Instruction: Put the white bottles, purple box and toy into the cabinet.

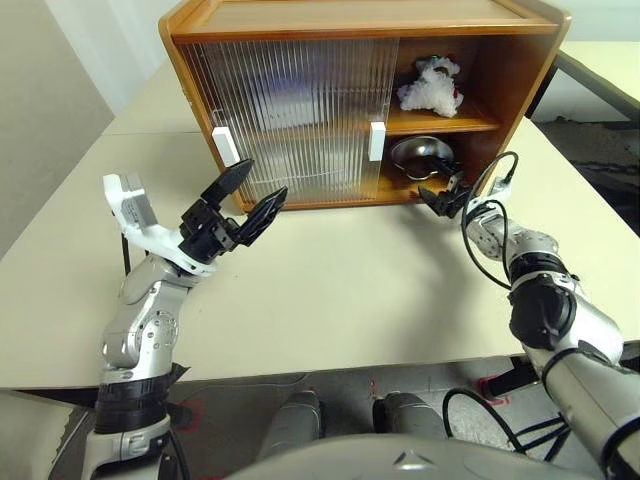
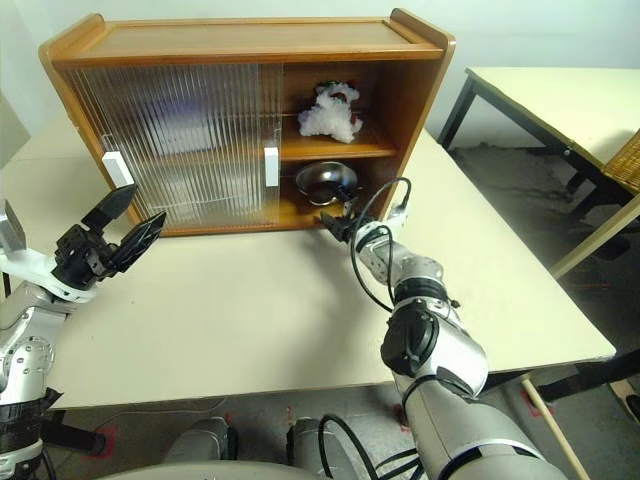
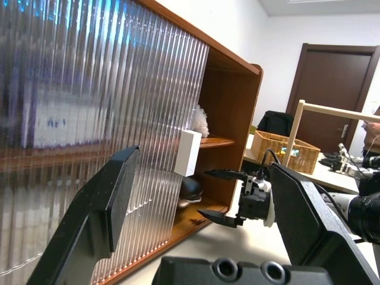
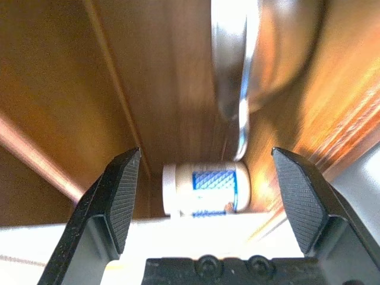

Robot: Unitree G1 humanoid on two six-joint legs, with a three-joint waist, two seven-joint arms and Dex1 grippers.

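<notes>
The cabinet (image 1: 300, 20) stands at the back of the table, its right half uncovered. The toy (image 1: 430, 85) lies on the upper shelf there, above a metal bowl (image 1: 420, 155) on the bottom. My right gripper (image 1: 443, 198) is open at the lower opening. One white bottle (image 4: 208, 189) with a blue label stands inside beside the bowl, between the spread fingers and untouched. My left gripper (image 1: 262, 182) hangs open and empty above the table, before the left door. A blurred lilac shape (image 3: 53, 119) shows behind the ribbed door; I cannot tell whether it is the purple box.
Two ribbed sliding doors with white handles (image 1: 224, 147) (image 1: 377, 141) cover the cabinet's left part. The cream table (image 1: 330, 290) is bare in front of it. A second table (image 2: 560, 95) and a wicker basket (image 2: 625, 160) stand off to the right.
</notes>
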